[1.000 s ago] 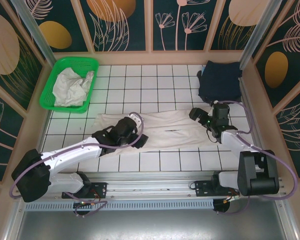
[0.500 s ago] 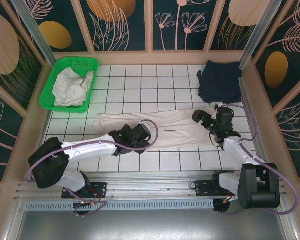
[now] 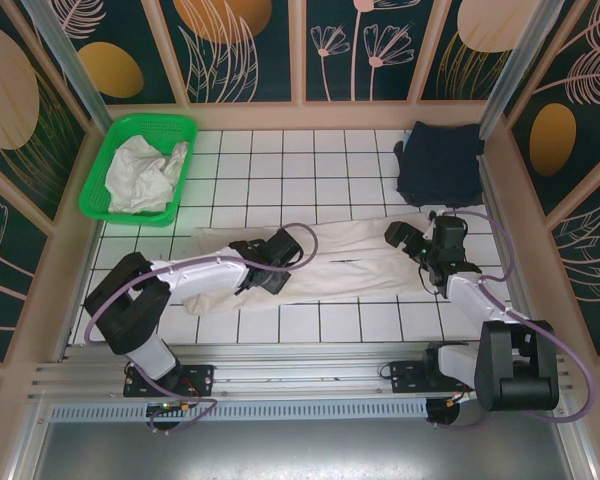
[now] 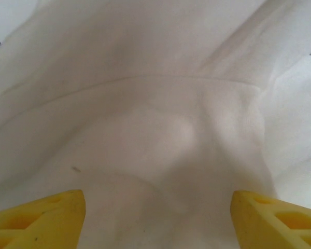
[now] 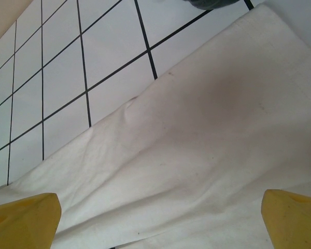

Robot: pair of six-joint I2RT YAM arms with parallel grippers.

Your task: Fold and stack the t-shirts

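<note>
An off-white t-shirt (image 3: 360,258), folded into a long strip, lies across the middle of the tiled table (image 3: 320,320). My left gripper (image 3: 263,274) is down on its left-middle part. In the left wrist view the gripper (image 4: 156,201) is open, with yellow fingertips (image 4: 52,215) set wide on soft, dimpled cloth (image 4: 160,119). My right gripper (image 3: 400,238) hovers over the strip's right end. Its yellow fingertips (image 5: 26,218) are spread, so the gripper (image 5: 159,199) is open above wrinkled fabric (image 5: 197,140). A dark navy t-shirt (image 3: 440,160) lies folded at the back right.
A green mesh basket (image 3: 108,150) at the back left holds crumpled white t-shirts (image 3: 145,172). Patterned walls (image 3: 300,50) close in the table on three sides. Bare tiles lie behind the strip (image 3: 300,170) and in front of it.
My left arm has swung in and brought its gripper down onto the shirt, and its jaws have narrowed a little. The right gripper moved slightly to the front and right, then held still.
</note>
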